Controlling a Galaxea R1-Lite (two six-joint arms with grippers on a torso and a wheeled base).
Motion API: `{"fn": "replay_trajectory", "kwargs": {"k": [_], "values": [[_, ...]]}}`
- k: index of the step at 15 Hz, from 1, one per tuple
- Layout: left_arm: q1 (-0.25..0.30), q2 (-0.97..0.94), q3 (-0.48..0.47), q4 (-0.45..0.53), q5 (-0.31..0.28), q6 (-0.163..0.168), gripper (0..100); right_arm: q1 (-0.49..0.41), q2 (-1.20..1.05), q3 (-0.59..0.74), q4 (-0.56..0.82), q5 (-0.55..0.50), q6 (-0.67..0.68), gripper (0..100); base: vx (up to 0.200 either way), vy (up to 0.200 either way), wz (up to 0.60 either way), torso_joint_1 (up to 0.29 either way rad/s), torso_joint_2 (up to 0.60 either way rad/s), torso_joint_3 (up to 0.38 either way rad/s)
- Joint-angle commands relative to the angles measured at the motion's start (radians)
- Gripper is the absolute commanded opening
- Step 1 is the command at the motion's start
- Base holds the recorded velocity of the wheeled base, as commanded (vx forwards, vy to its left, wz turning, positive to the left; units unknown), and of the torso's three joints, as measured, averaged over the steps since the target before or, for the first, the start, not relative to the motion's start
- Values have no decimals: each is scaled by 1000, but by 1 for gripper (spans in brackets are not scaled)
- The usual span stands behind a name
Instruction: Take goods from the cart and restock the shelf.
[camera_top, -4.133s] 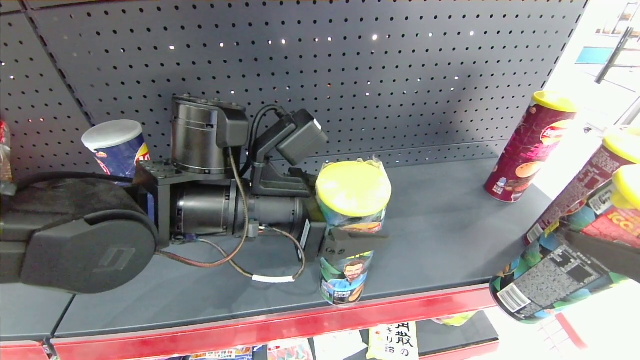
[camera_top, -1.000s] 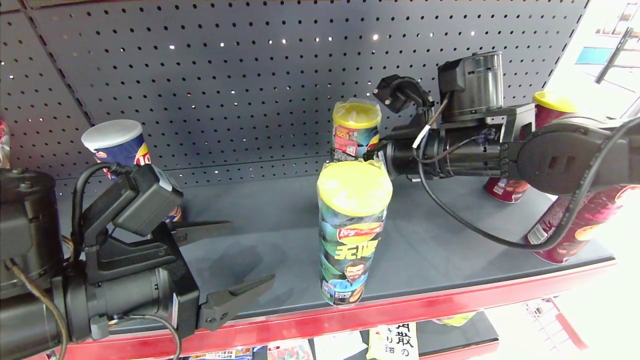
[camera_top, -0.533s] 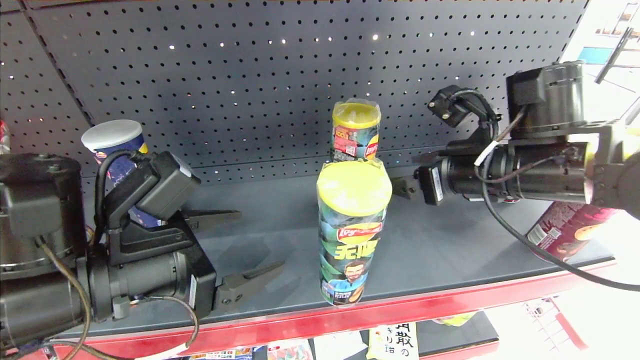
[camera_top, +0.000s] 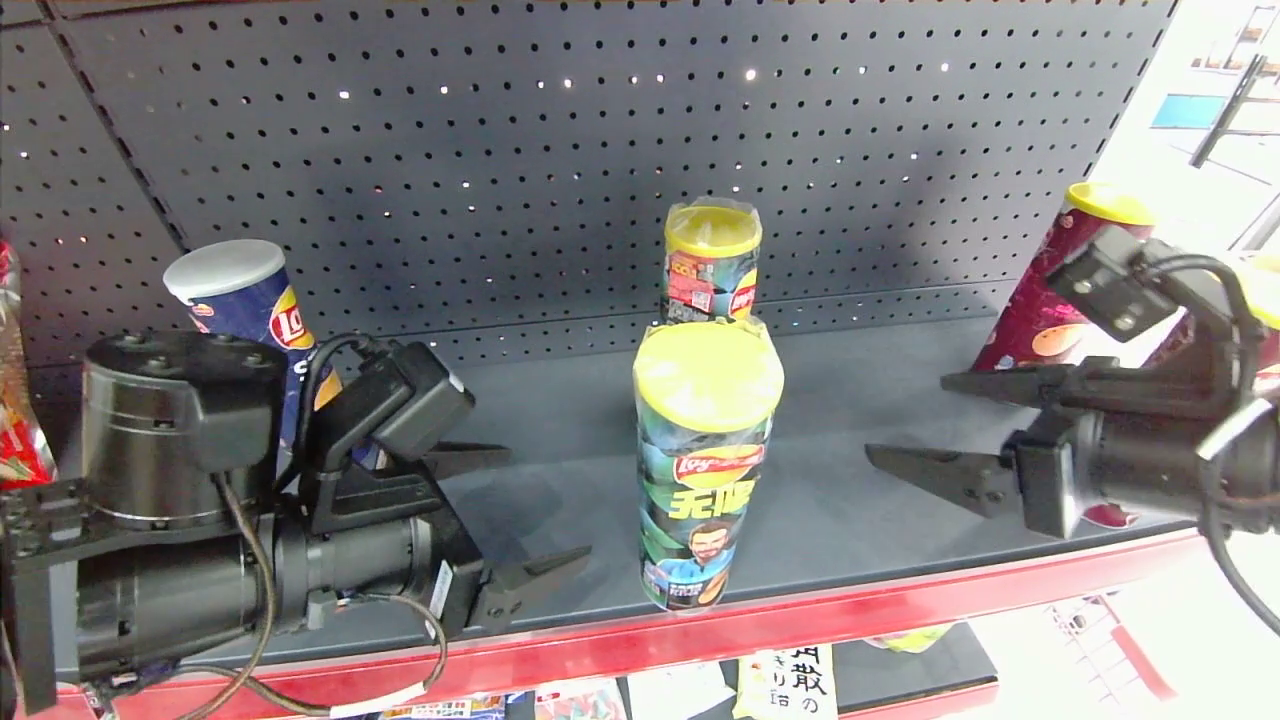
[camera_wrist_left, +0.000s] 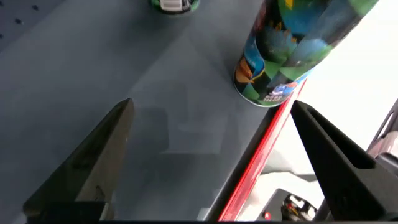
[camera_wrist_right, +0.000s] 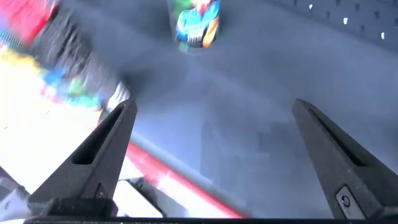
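Two green chip cans with yellow lids stand upright on the grey shelf (camera_top: 560, 420). The front can (camera_top: 708, 470) (camera_wrist_left: 292, 50) is near the red shelf edge (camera_top: 800, 615); the rear can (camera_top: 712, 260) (camera_wrist_right: 196, 25) is by the pegboard. My left gripper (camera_top: 540, 510) (camera_wrist_left: 211, 106) hovers open to the left of the front can, holding nothing. My right gripper (camera_top: 908, 418) (camera_wrist_right: 214, 102) is open and empty to the right of both cans, low over the shelf front.
A blue can (camera_top: 250, 300) stands behind my left arm. A maroon can (camera_top: 1050, 290) stands at the back right, behind my right arm. The pegboard (camera_top: 600, 150) closes off the back. Packets (camera_top: 790, 680) lie on the lower shelf.
My right gripper has let go of the rear can and drawn back to the right and down toward the shelf front. My left arm has drawn back to the left, still open.
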Motion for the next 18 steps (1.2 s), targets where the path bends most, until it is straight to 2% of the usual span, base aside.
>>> {"fn": "replay_trajectory", "kwargs": {"k": [1, 2, 6, 18], "values": [[-3, 56, -5, -1, 0, 21, 100, 16, -219, 144, -1, 3, 0, 100, 0, 0, 0, 0, 0, 0], [-1, 74, -11, -2, 0, 35, 100, 16, -271, 176, -1, 1, 1, 100, 0, 0, 0, 0, 0, 0], [-10, 140, -68, -5, 0, 43, 100, 11, -403, 238, 6, -5, 0, 100, 0, 0, 0, 0, 0, 0], [-21, 209, -124, -7, 2, 43, 100, -38, -440, 239, 9, -20, 15, 100, 0, 0, 0, 0, 0, 0]]}}
